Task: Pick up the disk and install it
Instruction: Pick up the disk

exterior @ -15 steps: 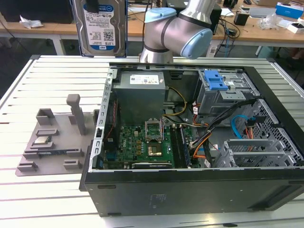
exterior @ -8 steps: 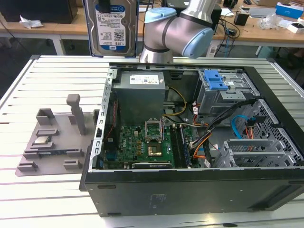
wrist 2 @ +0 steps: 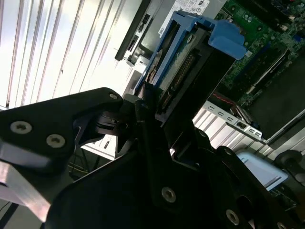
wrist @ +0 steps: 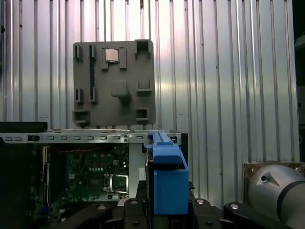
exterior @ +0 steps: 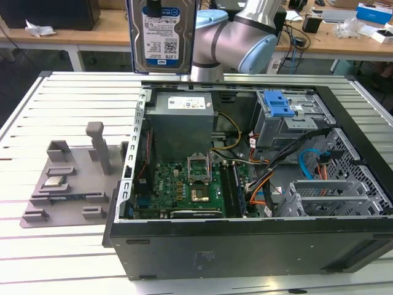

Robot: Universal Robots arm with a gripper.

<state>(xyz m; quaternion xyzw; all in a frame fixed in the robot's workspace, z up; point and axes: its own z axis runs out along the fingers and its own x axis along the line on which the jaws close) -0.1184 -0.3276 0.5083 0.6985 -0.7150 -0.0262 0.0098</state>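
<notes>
Gripper: black two-finger unit, nearest the lens in both wrist views. The jaws are drawn in narrow and pinch the disk, apparently across its thin dimension, though the finger bodies mask the contact faces. Disk: silver hard drive in a blue plastic bracket, carried clear of every surface. In the exterior view it hangs upright at twelve o'clock above the open computer case, with its white-and-blue label facing the camera and the robot arm just beside it at three o'clock. Case contents: power supply at ten o'clock, motherboard at seven, drive cage with a blue latch at two. Grey fixture plate sits on the table at nine o'clock of the case and bears a CPU chip. Step, as judged: pick-up is done and the disk is aloft, while the install is not yet done. Seating it would call for squaring the bracket to a bay in the cage and keeping it clear of the loose cables.
</notes>
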